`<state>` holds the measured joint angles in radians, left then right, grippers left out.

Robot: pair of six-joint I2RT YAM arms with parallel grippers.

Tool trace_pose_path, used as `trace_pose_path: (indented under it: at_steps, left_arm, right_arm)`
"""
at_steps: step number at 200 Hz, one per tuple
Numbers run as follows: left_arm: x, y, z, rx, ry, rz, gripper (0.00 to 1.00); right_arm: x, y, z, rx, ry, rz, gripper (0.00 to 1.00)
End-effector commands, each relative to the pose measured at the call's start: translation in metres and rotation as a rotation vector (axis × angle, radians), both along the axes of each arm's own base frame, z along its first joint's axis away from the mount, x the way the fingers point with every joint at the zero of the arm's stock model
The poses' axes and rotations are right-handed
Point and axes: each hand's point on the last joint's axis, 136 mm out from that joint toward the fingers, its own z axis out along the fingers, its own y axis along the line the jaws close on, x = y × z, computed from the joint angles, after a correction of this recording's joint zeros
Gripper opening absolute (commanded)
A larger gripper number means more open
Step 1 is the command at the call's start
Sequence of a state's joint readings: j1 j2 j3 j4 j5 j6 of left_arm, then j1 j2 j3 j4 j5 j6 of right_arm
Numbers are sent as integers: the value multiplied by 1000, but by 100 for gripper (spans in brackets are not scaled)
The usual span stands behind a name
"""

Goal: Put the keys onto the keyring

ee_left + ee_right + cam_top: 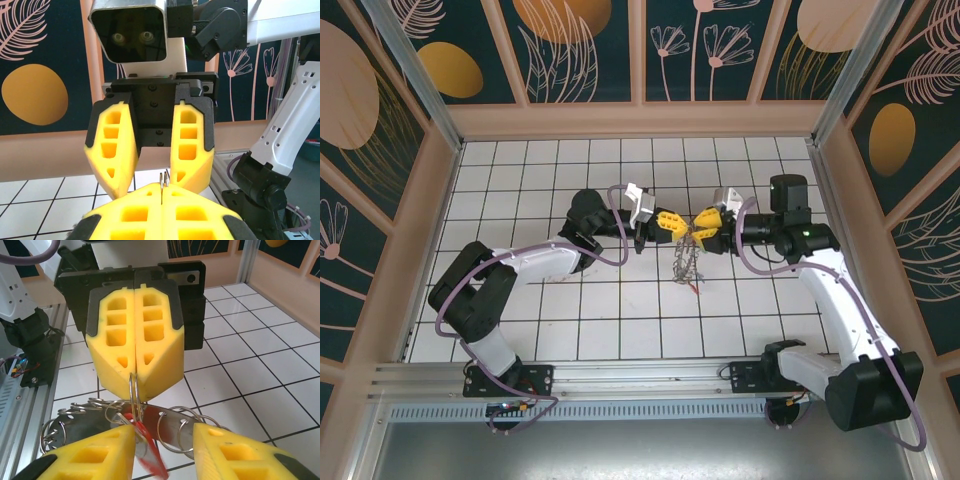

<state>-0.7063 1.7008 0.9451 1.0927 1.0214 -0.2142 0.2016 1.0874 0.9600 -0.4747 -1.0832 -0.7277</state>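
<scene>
At the left of the top view, the left gripper (678, 225) is seen raised over the tiled table (540, 170), and its jaws are pressed together on a small wire loop (133, 386) at the rim of the keyring (92, 422). The keyring is thereby held in the air between the two arms, and its flat grey plate with the fringe of loops hangs downward from the pinched point. One red key (149, 449) is seen at this loop, with its long axis slanting down and away from the left gripper toward the right one. To the right, nose to nose with the left one, the right gripper (703, 222) is found with its jaws apart. Nothing is clamped by them, and the red key lies in the gap, closer to one finger (85, 456) than to the other. The right arm is judged the nearer one for the coming move, since the key is already bracketed by its jaws.
</scene>
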Motion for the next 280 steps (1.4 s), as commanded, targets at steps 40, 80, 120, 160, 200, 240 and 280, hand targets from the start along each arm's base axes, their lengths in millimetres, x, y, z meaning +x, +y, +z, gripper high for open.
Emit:
trace_pose_path:
  at_steps: [40,80,120,160,200,240,280]
  left_arm:
    - [-10,2,18,-32,-66,-33,0]
    - [-9,1,13,-11,-65,-27,0]
    - [-3,0,11,36,-74,9,11]
    - [4,-1,-17,270,-155,23,25]
    - [21,2,-53,475,-175,78,24]
    - [13,7,-60,485,-190,46,24]
    - [9,10,-65,501,-187,30,24]
  right_arm:
    - [-2,14,12,22,-73,55,28]
    - [0,16,7,-9,-86,35,8]
    - [3,15,-6,-87,-80,12,0]
    - [4,10,-20,-196,-61,-10,0]
    - [7,15,-32,-272,-76,-17,0]
    - [11,19,-30,-269,-88,-14,0]
    - [11,21,-27,-269,-91,-7,0]
